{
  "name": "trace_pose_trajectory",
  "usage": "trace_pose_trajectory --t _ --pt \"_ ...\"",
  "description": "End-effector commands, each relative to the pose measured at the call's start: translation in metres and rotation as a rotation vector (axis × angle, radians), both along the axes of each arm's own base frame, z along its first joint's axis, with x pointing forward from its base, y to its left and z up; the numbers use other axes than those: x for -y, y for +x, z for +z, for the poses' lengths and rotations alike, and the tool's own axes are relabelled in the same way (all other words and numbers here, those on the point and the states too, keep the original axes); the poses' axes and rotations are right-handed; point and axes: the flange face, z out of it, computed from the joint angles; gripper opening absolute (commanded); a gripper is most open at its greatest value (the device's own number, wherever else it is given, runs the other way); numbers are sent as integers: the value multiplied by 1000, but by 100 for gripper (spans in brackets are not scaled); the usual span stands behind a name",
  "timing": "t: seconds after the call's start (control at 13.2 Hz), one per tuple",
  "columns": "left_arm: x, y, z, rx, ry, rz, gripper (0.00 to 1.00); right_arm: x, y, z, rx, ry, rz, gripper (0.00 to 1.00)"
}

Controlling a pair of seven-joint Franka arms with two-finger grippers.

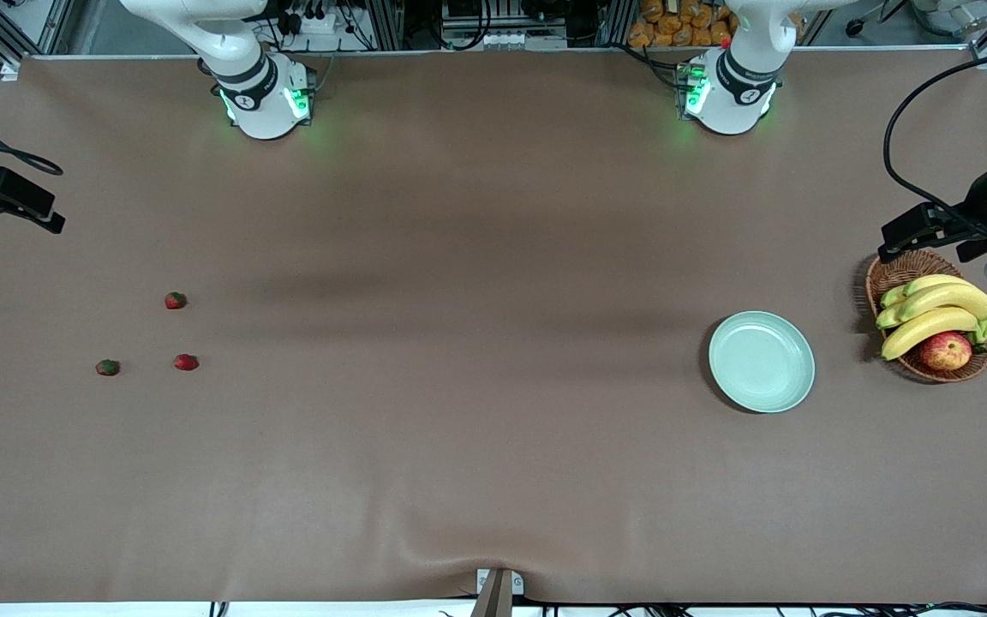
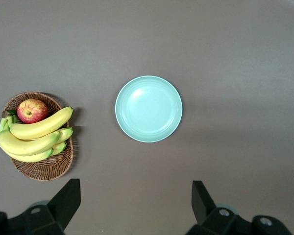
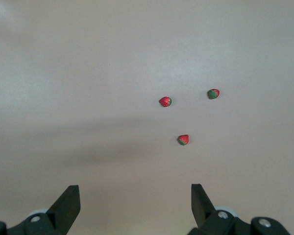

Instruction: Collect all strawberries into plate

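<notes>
Three strawberries lie apart on the brown table toward the right arm's end: one red (image 1: 175,300), one red (image 1: 186,362) nearer the front camera, and a darker, greener one (image 1: 107,367). The right wrist view looks down on all three (image 3: 165,101) (image 3: 183,140) (image 3: 213,93). My right gripper (image 3: 135,198) hangs open high above the table, short of the berries, with nothing between its fingers. The mint-green plate (image 1: 761,361) sits bare toward the left arm's end. My left gripper (image 2: 135,198) hangs open high above the table beside the plate (image 2: 148,108), holding nothing.
A brown wicker basket (image 1: 892,276) stands beside the plate at the table's end, holding bananas (image 1: 930,310) and a red-yellow apple (image 1: 946,350). In the left wrist view the basket (image 2: 44,171) lies a short gap from the plate. A wide stretch of table separates berries and plate.
</notes>
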Motion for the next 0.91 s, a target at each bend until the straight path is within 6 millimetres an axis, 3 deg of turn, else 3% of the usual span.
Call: trace_pose_trajectory --t 0.0,0.84 --pt "1 -3 5 -2 24 13 100 2 0 3 4 -12 -7 100" --pt "2 0 -2 -14 23 -1 100 2 0 3 6 -12 -7 100"
